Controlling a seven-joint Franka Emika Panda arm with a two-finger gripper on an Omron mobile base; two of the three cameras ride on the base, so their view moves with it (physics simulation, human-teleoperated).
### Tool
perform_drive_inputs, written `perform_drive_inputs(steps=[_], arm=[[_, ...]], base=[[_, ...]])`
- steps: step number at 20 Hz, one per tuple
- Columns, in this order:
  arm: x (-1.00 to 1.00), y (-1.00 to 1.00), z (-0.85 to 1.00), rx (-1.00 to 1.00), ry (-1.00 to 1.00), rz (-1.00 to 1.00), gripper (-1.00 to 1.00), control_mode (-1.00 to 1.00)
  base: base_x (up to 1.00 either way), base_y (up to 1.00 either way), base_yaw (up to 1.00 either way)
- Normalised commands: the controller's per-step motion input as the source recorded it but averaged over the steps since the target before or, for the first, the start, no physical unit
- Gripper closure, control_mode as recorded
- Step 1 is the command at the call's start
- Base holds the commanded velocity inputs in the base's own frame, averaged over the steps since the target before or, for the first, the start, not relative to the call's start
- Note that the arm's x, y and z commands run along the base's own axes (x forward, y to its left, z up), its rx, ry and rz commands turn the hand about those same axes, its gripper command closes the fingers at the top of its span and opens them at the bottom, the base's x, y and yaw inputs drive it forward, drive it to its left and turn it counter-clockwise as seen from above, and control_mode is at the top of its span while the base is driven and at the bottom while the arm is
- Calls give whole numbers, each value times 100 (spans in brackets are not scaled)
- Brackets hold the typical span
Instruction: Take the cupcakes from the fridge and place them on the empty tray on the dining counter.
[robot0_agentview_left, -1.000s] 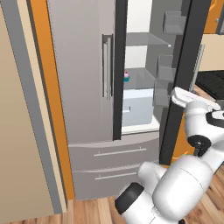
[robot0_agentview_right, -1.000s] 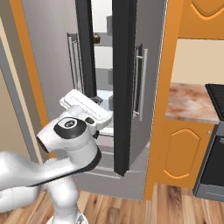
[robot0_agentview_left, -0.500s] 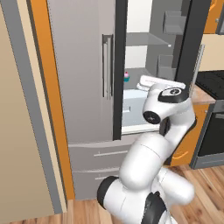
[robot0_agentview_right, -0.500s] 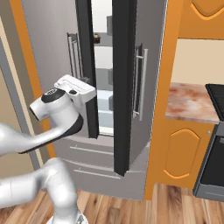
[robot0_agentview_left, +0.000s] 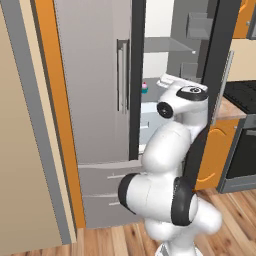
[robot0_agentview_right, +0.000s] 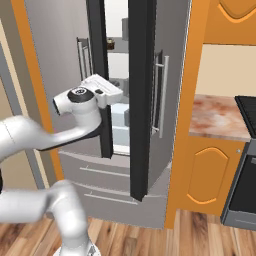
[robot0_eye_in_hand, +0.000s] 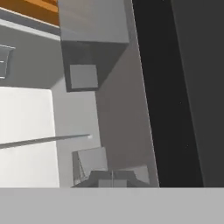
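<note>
Pincer pressed together, the folded arm's hand (robot0_agentview_right: 100, 91) reaches into the open fridge (robot0_agentview_right: 170, 60).

We see the fridge (robot0_agentview_left: 100, 100) only in part in the left base view: the top edge of the picture cuts it off and the white arm covers much of its open inside. One cupcake (robot0_agentview_left: 145, 87) on a shelf is too small to make out beyond a pink top. In the hand view the gripper (robot0_eye_in_hand: 112, 179) is cut off at the bottom, so we cannot read there how its jaws stand.
</note>
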Motion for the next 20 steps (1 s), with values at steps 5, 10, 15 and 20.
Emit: perform_drive_inputs(steps=[5,10,15,20], arm=[[20,-79,-7,0,0,-36,100,-100],[10,-97,-19,0,0,-48,100,-100],[29,-97,-22,2,0,-32,100,-100],[-7,-100,-3,14,0,-22,100,-100]], base=[[0,0,0],[0,0,0],[0,0,0],[0,0,0]])
